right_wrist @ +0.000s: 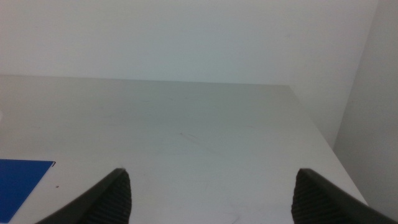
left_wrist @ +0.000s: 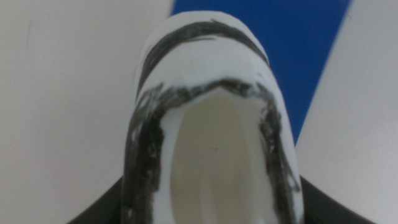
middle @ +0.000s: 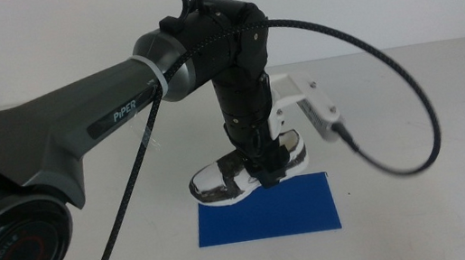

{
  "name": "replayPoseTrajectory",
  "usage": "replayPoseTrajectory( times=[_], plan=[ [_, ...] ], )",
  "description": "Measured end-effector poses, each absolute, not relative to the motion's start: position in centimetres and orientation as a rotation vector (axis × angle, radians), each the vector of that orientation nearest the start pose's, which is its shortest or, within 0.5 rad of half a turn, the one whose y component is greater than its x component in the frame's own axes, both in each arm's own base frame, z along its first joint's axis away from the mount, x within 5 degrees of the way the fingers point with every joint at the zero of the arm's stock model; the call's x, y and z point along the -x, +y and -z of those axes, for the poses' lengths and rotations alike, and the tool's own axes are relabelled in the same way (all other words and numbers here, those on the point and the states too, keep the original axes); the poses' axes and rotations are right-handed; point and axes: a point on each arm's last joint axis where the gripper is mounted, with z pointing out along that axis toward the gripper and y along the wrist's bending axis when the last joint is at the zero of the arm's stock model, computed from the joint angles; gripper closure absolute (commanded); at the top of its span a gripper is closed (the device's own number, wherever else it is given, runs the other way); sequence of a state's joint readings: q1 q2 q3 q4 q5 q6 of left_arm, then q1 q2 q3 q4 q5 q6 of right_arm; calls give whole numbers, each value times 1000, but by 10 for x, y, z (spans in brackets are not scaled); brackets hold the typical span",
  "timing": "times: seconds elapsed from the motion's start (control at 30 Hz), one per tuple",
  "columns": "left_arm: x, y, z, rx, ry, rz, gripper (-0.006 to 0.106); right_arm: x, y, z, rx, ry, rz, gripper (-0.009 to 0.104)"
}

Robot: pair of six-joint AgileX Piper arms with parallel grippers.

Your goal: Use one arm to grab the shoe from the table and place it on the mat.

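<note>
In the middle view the left gripper (middle: pixel 268 172) reaches down from the left and grasps the shoe (middle: pixel 247 171) at the far edge of the mat (middle: pixel 267 212) on the table (middle: pixel 426 212). The left wrist view shows the shoe's opening between the jaws, the mat beyond. In the right wrist view the right gripper (right_wrist: pixel 211 193) hangs spread wide over bare table, the mat's corner at its left.

this is looking like a robotics lab or test bench: a dark grey arm (middle: pixel 77 124) marked "piper" is reaching over a plain white tabletop (middle: pixel 438 165), a braided black cable (middle: pixel 390 80) is looping off its wrist, and bare white walls are closing in behind.
</note>
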State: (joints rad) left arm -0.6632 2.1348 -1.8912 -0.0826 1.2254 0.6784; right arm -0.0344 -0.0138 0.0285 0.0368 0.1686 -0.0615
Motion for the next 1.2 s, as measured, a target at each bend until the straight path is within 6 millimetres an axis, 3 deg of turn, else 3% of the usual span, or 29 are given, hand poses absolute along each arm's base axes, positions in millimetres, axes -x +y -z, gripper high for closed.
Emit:
replayPoseTrajectory(
  times=[0.2,0.33,0.6,0.87,1.2],
  plan=[
    [-349,-287,-235,-2189,1946,128,89,-56,-1,-189,-3,1667,40,29],
    [-348,-290,-235,-2274,1825,156,89,-56,-1,-189,-3,1667,40,29],
    [-346,-292,-234,-2183,1929,222,89,-56,-1,-189,-3,1667,40,29],
    [-352,-295,-207,-2112,2099,232,89,-56,-1,-189,-3,1667,40,29],
    [-354,-297,-188,-2149,2117,241,89,-56,-1,-189,-3,1667,40,29]
  ],
)
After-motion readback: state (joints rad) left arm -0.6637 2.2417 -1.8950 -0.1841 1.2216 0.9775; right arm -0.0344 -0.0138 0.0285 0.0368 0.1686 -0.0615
